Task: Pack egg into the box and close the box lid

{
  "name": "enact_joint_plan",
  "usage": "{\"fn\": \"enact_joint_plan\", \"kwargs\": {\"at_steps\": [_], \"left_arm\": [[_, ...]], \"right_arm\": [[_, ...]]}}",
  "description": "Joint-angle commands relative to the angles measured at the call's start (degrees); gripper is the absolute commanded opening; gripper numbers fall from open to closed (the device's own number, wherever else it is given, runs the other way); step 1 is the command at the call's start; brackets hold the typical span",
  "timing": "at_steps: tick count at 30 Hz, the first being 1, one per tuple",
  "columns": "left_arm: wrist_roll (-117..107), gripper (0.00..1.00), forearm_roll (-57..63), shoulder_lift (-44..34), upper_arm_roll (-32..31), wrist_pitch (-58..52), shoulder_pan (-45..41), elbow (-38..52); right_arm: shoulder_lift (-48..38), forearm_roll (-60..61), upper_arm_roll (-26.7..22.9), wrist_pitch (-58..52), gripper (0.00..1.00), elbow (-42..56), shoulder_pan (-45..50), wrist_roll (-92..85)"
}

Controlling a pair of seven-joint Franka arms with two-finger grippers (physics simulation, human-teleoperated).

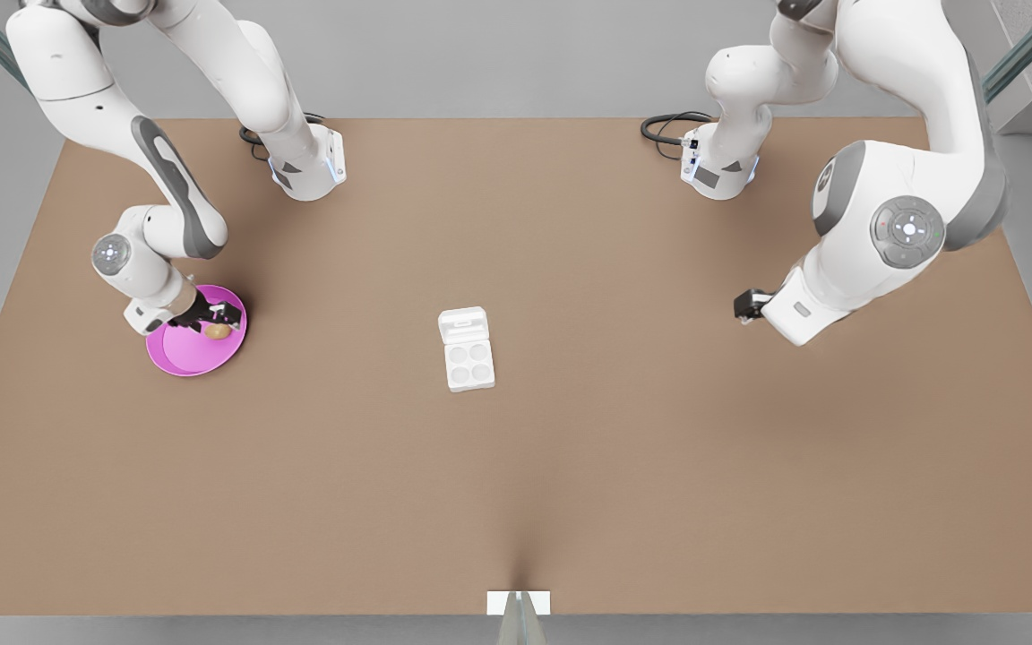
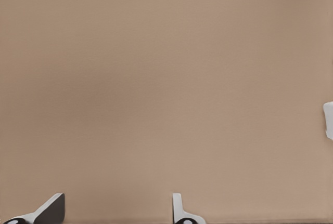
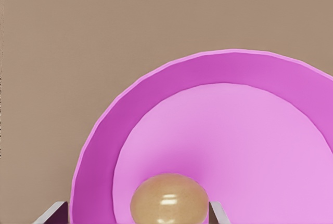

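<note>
The tan egg (image 1: 218,331) (image 3: 168,200) lies on a pink round plate (image 1: 177,358) (image 3: 156,94) at the front view's left. My right gripper (image 1: 219,319) (image 3: 136,214) is down over the plate, open, with one finger on each side of the egg; one finger is close against it, the other stands well apart. The white box (image 1: 469,362) sits at the table's middle with its wells bare and the box lid (image 1: 463,323) folded open flat behind them. My left gripper (image 1: 743,306) (image 2: 114,214) hangs open over bare table at the front view's right; an edge of the box (image 2: 329,120) shows in its wrist view.
The brown table (image 1: 570,466) stretches wide around the box and plate. Both arm bases (image 1: 310,166) (image 1: 720,170) stand at the far edge with black cables beside them. A small white marker (image 1: 518,602) sits at the near edge.
</note>
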Motion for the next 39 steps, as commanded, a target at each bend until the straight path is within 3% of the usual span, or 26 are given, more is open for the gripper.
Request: {"fn": "enact_joint_plan", "kwargs": {"at_steps": [1,28,29,30,39], "left_arm": [[-2.3,1.00,3.4,-0.2,-0.6,-0.3,-1.6,0.1],[-2.6,1.00,1.5,1.5,-1.0,1.7,-0.6,0.1],[-2.6,1.00,1.5,1.5,-1.1,1.7,-0.6,0.1],[-2.6,1.00,1.5,1.5,-1.0,1.7,-0.7,0.1],[-2.6,1.00,1.6,1.5,-1.0,1.8,-0.6,0.0]], "right_arm": [[0.8,-1.7,-0.1,2.1,1.00,0.0,-0.1,-1.5],[6.8,-7.2,-1.3,3.2,1.00,2.5,-1.9,-1.6],[6.8,-7.2,-1.5,3.3,0.97,2.5,-1.9,-1.6],[6.8,-7.3,-1.6,3.3,0.87,2.5,-2.0,-1.6],[6.7,-7.3,-1.6,3.3,0.68,2.5,-2.0,-1.6]]}}
